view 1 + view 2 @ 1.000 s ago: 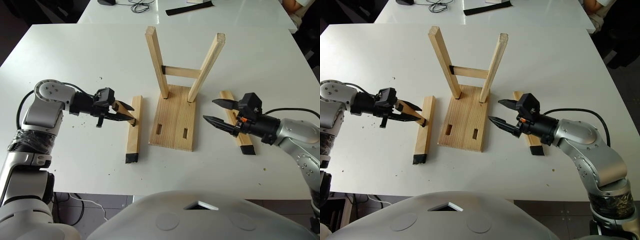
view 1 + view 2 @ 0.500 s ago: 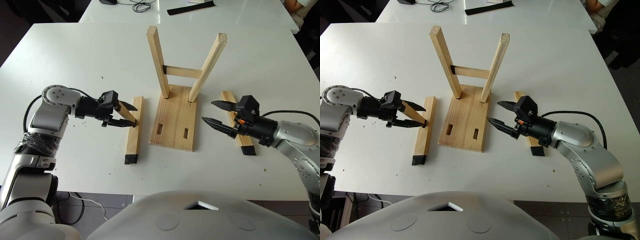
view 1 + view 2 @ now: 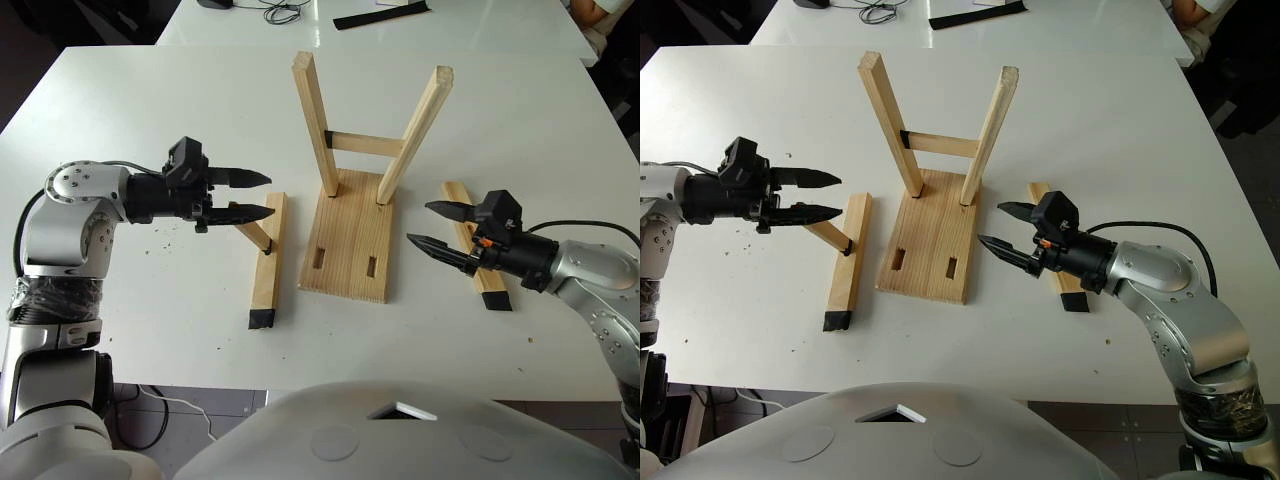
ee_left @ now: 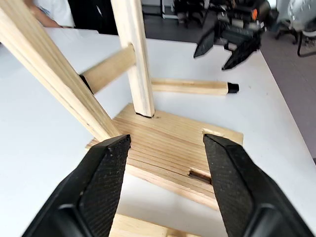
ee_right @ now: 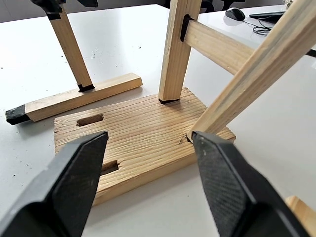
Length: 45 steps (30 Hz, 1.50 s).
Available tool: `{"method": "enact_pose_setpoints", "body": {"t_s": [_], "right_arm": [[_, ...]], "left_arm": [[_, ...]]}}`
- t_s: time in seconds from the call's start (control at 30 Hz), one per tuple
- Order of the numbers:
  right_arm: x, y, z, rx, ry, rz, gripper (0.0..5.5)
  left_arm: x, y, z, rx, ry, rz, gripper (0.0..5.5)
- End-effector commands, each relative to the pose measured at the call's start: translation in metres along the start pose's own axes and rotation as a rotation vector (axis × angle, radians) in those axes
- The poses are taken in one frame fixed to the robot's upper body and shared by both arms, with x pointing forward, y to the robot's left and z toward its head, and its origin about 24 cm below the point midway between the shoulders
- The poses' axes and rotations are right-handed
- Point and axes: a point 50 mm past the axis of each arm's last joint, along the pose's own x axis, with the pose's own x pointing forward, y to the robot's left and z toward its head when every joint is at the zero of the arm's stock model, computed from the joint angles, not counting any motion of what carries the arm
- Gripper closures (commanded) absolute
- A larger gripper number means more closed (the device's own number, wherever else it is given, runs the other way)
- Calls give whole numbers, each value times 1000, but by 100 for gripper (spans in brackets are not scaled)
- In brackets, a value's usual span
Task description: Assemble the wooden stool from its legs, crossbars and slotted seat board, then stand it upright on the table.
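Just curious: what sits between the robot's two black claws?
The flat slotted wooden seat board, with two pale wooden legs standing in it, as the left eye view shows.

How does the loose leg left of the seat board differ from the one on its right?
The left leg carries a crossbar slanting up from its side; the right leg shows none. The left leg shows along its whole length; the right tool hides part of the right leg. Both lie flat beside the seat board, black end nearest the robot.
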Motion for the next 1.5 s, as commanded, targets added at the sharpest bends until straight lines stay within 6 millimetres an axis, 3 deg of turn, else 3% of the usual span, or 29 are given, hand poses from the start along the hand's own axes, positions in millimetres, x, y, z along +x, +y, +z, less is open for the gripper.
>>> {"method": "enact_pose_setpoints", "body": {"t_s": [0.03,0.1,0.23,0.83,0.9,1.03,1.13,1.3,1.5], "right_arm": [[-5,-5,4,-34,9,-9,237],[-6,-8,5,-39,13,-9,237],[-7,-13,8,-54,19,-1,237],[-6,-21,13,-84,24,25,237],[-6,-20,13,-82,26,27,237],[-5,-19,11,-75,30,31,237],[-4,-19,11,-77,32,35,237],[-5,-20,11,-81,33,37,237],[-5,-18,11,-77,26,25,237]], "left_arm": [[-3,-4,17,-44,-175,94,275],[3,-9,17,-62,-229,119,275],[16,-17,10,-109,-286,160,332],[17,-15,24,-96,-355,201,332],[22,-16,15,-116,-335,201,332],[41,-25,-36,-215,-226,210,332],[47,-26,-56,-248,-209,233,332],[46,-22,-24,-206,-344,231,332],[34,-22,45,-85,-506,189,332]]}}
